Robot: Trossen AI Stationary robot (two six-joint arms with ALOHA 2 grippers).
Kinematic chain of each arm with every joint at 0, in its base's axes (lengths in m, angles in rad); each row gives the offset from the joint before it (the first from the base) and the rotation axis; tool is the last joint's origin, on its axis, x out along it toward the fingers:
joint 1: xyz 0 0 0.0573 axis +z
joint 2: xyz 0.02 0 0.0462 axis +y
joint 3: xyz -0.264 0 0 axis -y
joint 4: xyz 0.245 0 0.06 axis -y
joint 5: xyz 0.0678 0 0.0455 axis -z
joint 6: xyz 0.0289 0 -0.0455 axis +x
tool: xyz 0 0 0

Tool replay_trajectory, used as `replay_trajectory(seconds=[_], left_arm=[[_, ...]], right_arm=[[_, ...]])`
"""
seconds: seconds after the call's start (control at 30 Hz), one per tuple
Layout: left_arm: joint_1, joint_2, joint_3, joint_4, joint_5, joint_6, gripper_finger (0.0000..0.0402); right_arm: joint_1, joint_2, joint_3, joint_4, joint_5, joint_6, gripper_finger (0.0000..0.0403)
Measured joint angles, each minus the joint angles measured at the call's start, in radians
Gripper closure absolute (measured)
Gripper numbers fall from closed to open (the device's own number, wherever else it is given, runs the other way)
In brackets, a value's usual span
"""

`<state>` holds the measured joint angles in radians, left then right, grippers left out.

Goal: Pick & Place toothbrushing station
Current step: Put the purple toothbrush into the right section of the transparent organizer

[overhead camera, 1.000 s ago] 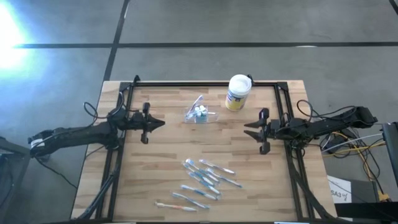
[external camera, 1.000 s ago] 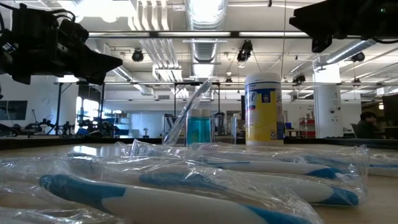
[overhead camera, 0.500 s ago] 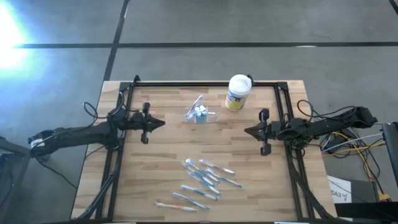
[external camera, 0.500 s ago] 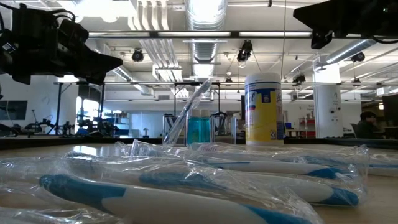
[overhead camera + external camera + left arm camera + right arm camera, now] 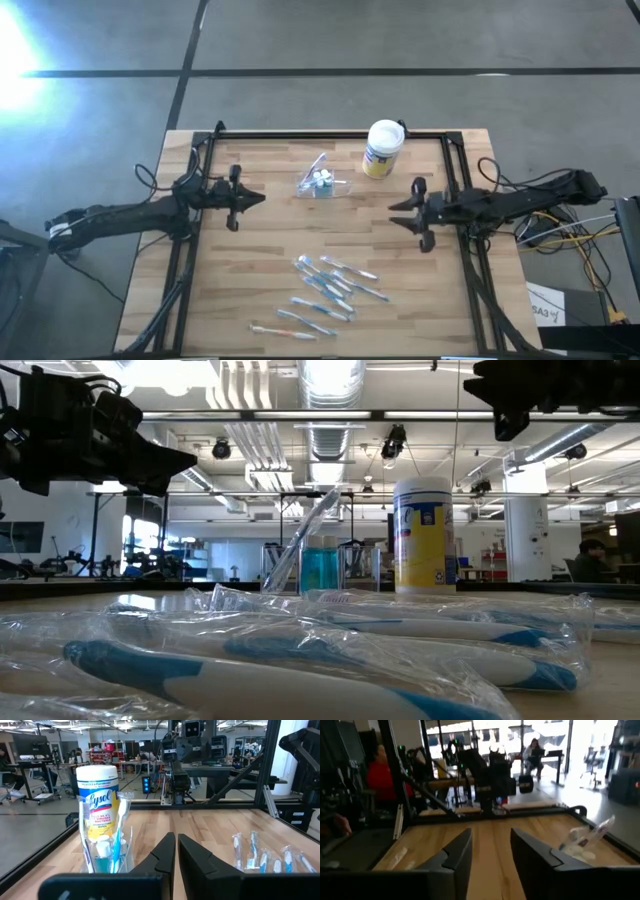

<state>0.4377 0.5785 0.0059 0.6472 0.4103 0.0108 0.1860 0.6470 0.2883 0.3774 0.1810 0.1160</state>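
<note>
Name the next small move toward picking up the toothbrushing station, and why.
Probably bring the right gripper on toward the toothbrushing station. Its fingers are open and empty, and it hangs above bare wood, apart from the holder. The left gripper waits shut on the holder's other side.

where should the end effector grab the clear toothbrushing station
Probably low on the walls of the toothbrushing station, across its narrow width, coming in level from the side. It stands upright with a wrapped brush leaning out the top, blocking a top-down grip. The right end effector, open, is nearer the white canister; mind that.
</note>
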Motion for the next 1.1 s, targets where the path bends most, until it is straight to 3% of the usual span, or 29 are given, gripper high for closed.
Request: replay_trajectory(seconds=[0.2,0.47,0.8,1.1], left_arm=[[0.000,0.000,0.000,0.000,0.000,0.000,0.0371],[0.000,0.000,0.000,0.004,0.000,-0.013,0.0379],[0.000,0.000,0.000,0.004,0.000,-0.103,0.0372],[0.000,0.002,0.000,-0.003,0.002,-0.163,0.0384]], right_arm=[[0.001,0.116,0.254,-0.415,0.002,0.088,0.0197],[0.035,0.317,0.562,-0.876,0.005,0.259,0.0181],[0.128,0.559,0.736,-1.070,0.011,0.459,0.0181],[0.244,0.850,0.922,-1.161,0.016,0.516,0.0181]])
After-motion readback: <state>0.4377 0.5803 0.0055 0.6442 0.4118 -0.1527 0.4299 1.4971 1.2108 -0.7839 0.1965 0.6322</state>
